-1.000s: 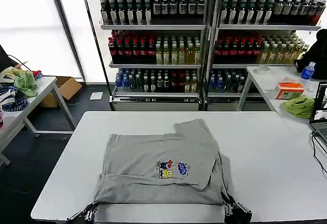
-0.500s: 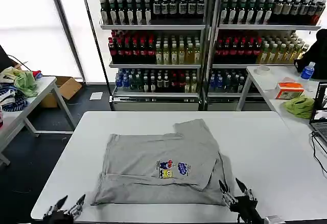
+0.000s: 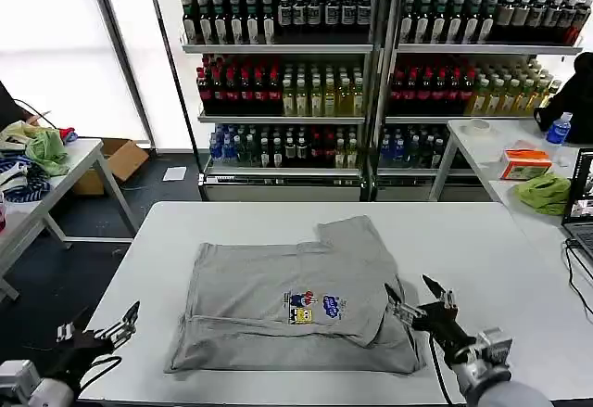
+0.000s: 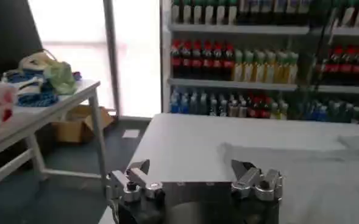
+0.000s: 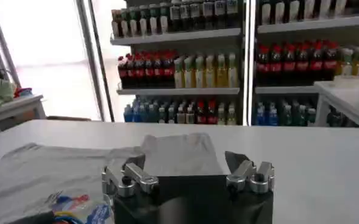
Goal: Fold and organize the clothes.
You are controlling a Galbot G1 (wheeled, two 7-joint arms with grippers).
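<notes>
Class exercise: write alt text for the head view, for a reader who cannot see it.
A partly folded grey shirt with a small colourful chest print lies on a white table. The open left gripper hovers off the table's near-left corner, and the open right gripper sits by the shirt's right edge. Shelves of bottled drinks stand behind.

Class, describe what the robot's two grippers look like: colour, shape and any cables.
The left gripper and right gripper look alike: dark bodies ending in two slim, pointed, metallic-grey jaws with round silver fasteners at their bases. A thin black cable trails by each wrist, and the right wrist has a pale grey collar.
</notes>
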